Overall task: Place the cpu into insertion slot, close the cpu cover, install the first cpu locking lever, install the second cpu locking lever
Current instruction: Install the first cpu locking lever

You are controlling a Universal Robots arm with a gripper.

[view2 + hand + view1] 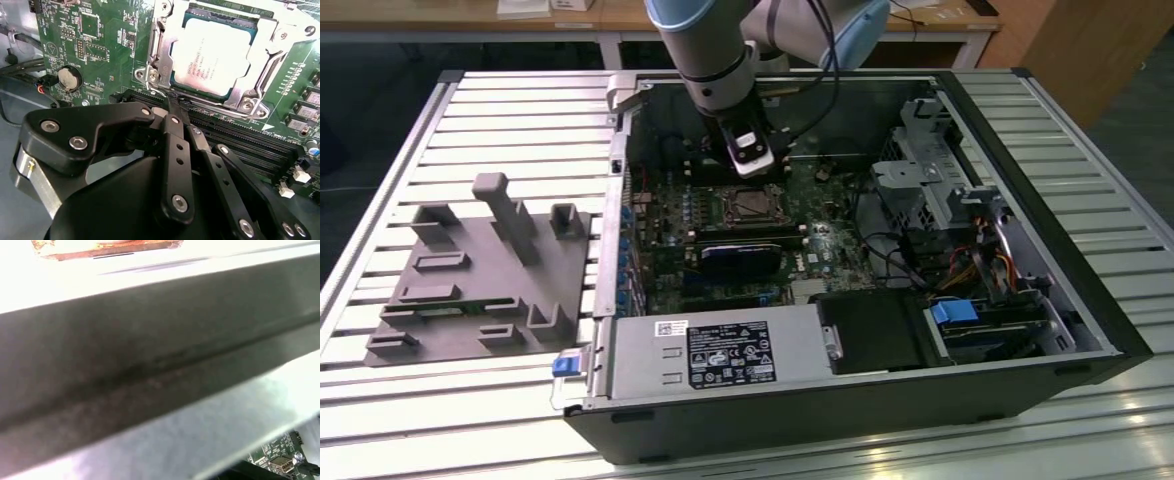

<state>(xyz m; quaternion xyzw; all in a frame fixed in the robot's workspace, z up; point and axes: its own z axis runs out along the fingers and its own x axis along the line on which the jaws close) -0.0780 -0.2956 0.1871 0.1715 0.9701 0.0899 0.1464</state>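
- The open computer case (854,400) lies on the slatted tabletop (494,120), and my arm reaches down into its far half.
- The green circuit board (95,50) is stiff, but I judge it fragile. Any push should land on metal, not on components.
- My gripper (175,104) has its fingers drawn together to a narrow point with nothing visible between them. In the second wrist view the tips sit just beside the near corner of the socket frame.
- The insertion slot (750,203) sits mid-board, just beside the gripper in the exterior view.
- The cpu cover (162,45) lies flat around the chip. It looks like thin, springy sheet metal, best pressed on the frame edge.
- The cpu (210,55) is seated in the slot, its silver top showing through the cover's window. I'd guess it is light and slick — hold it by the edges only.
- A thin wire lever (158,91) ends by the fingertips. I'd expect it to be stiff and springy, and it could slip off smooth fingers.
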